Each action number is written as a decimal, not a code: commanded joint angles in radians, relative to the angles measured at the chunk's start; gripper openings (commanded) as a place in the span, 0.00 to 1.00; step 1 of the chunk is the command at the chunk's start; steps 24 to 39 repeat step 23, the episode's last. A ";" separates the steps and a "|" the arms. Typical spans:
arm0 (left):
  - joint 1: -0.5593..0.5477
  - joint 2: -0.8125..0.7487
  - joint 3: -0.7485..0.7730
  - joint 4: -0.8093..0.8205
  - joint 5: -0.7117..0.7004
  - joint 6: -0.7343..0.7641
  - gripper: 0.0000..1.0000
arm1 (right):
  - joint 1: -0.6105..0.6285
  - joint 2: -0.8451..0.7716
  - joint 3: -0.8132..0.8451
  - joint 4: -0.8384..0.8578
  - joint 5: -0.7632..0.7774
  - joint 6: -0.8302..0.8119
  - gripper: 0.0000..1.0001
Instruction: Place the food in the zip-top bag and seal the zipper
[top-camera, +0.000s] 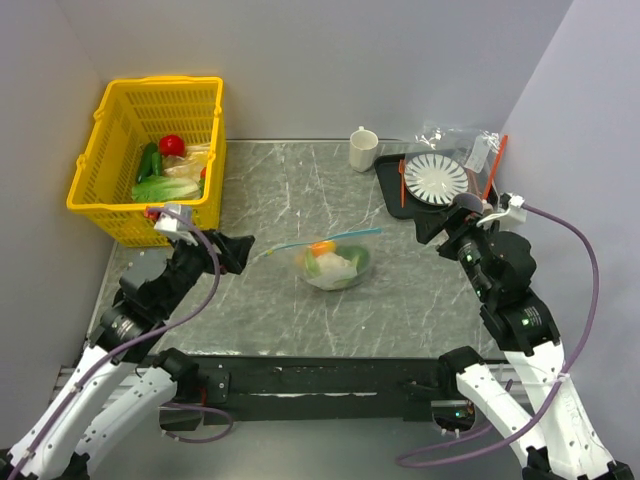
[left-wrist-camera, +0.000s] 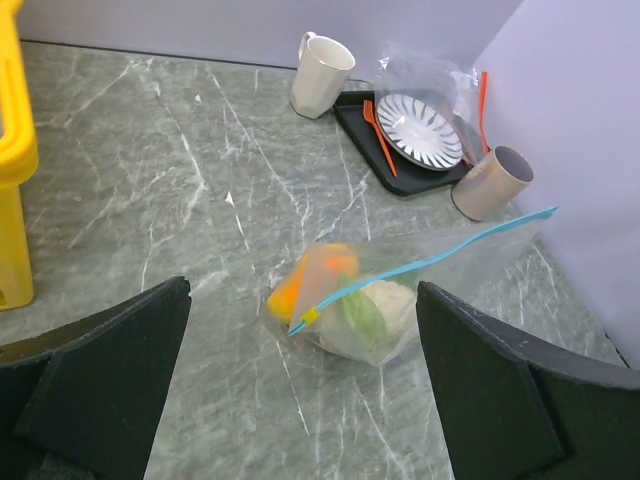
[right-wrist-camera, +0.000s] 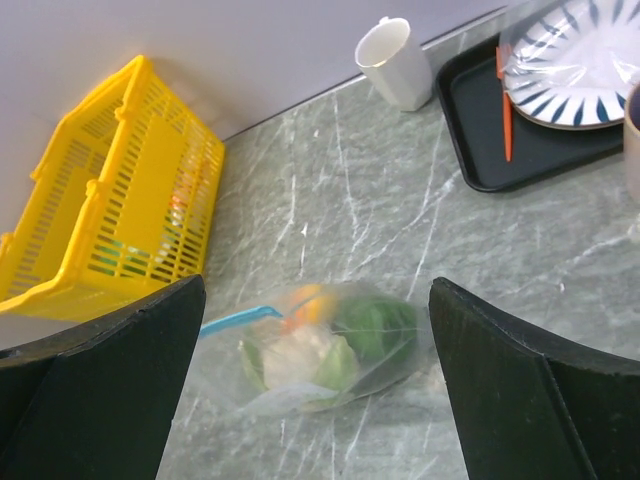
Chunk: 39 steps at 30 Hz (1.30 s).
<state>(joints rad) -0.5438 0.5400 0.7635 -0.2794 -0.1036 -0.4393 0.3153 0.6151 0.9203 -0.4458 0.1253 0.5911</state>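
The clear zip-top bag (top-camera: 335, 262) lies in the middle of the table with orange, white and green food (top-camera: 337, 265) inside. Its teal-blue zipper (top-camera: 325, 241) runs along the far side and stands a little above the food. The bag also shows in the left wrist view (left-wrist-camera: 370, 310) and in the right wrist view (right-wrist-camera: 330, 350). My left gripper (top-camera: 240, 252) is open and empty, left of the bag. My right gripper (top-camera: 432, 232) is open and empty, right of the bag. Neither touches the bag.
A yellow basket (top-camera: 150, 155) with vegetables stands at the back left. A white mug (top-camera: 362, 148) stands at the back. A black tray (top-camera: 400, 185) at the back right holds a striped plate (top-camera: 435, 178), an orange fork and a clear bag. A beige cup (left-wrist-camera: 490, 182) stands near the tray.
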 joint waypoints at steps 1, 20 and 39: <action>0.001 -0.064 -0.018 0.029 -0.027 -0.001 0.99 | -0.005 -0.011 -0.026 -0.002 0.039 0.001 1.00; 0.001 -0.083 0.011 -0.009 -0.025 0.014 0.99 | -0.005 -0.017 -0.046 0.007 0.017 0.007 1.00; 0.001 -0.083 0.020 -0.018 -0.028 0.019 0.99 | -0.005 -0.014 -0.047 0.009 0.011 0.001 1.00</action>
